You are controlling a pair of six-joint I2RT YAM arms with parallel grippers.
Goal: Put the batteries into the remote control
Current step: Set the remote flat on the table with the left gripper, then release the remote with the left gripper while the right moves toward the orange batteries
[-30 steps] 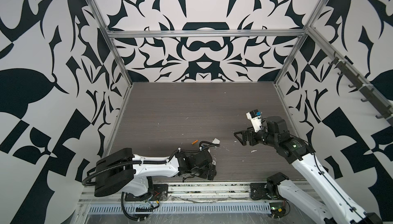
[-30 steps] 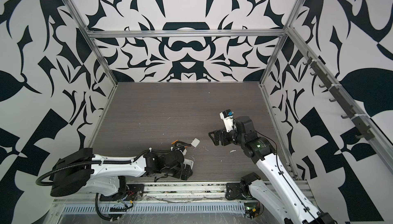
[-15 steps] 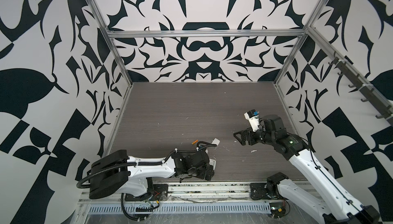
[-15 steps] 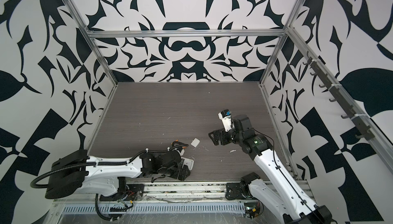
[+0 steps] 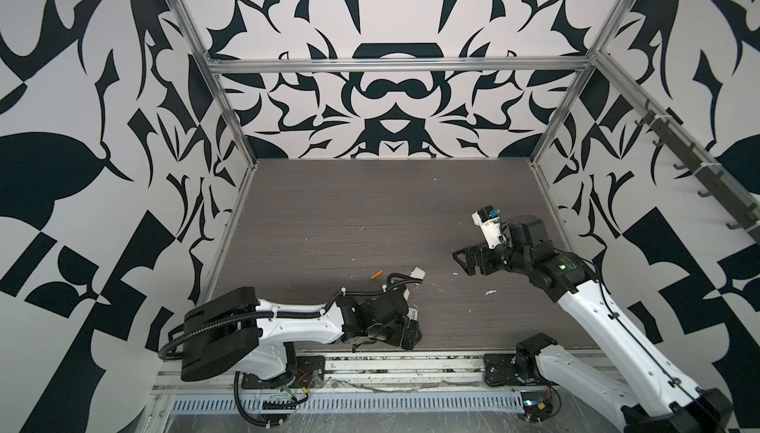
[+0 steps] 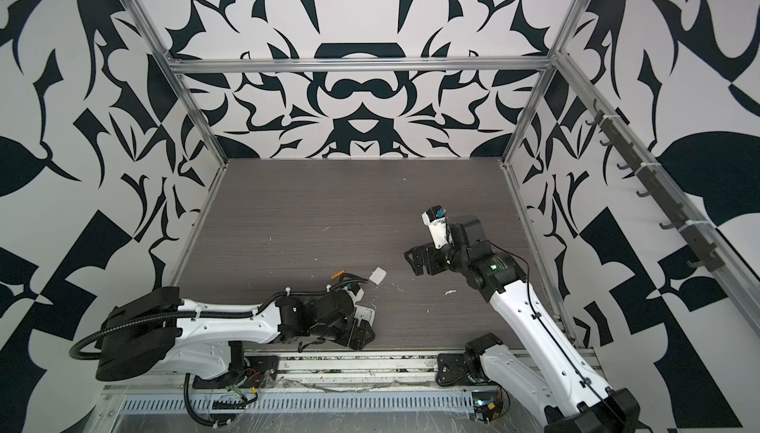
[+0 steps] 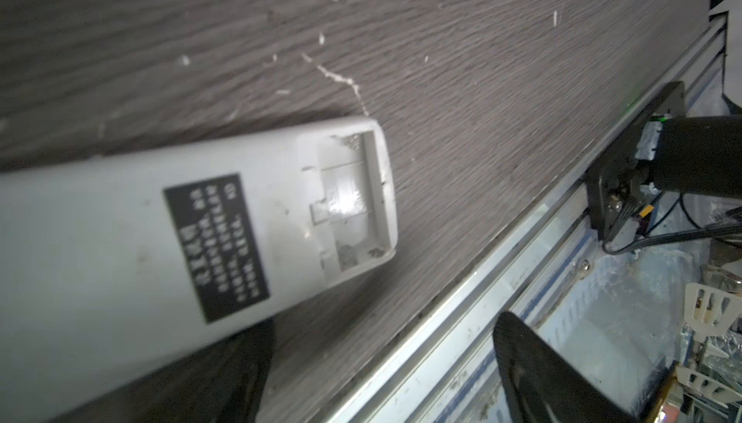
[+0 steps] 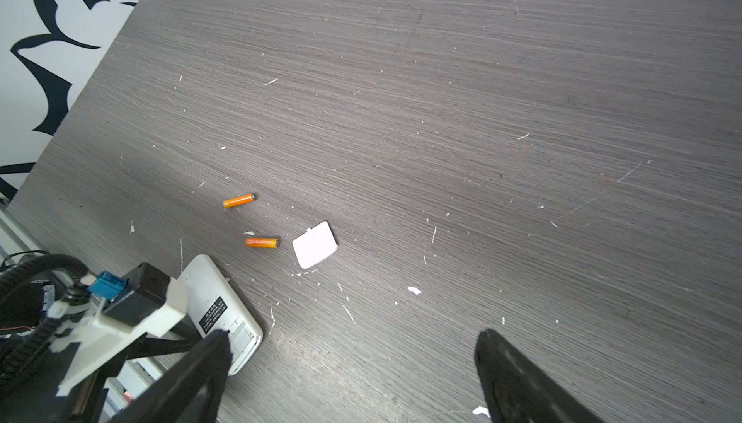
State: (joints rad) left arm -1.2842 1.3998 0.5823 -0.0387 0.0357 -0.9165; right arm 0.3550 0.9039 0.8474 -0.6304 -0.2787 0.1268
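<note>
Left end effector [image 7: 385, 364]: gapes wide beside remote control [image 7: 168, 240]; bay bare, faces up.
Right end effector [image 8: 353, 377]: spread, empty.
Nearer battery [image 8: 262, 242]: ahead, beside cover [image 8: 314, 244]; pinch mid-length.

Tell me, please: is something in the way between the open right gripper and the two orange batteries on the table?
Nothing visible is. In the right wrist view, bare table lies between the right gripper and both batteries. The white cover lies beside the nearer one, apart from it, and the remote control lies off to the side.
</note>
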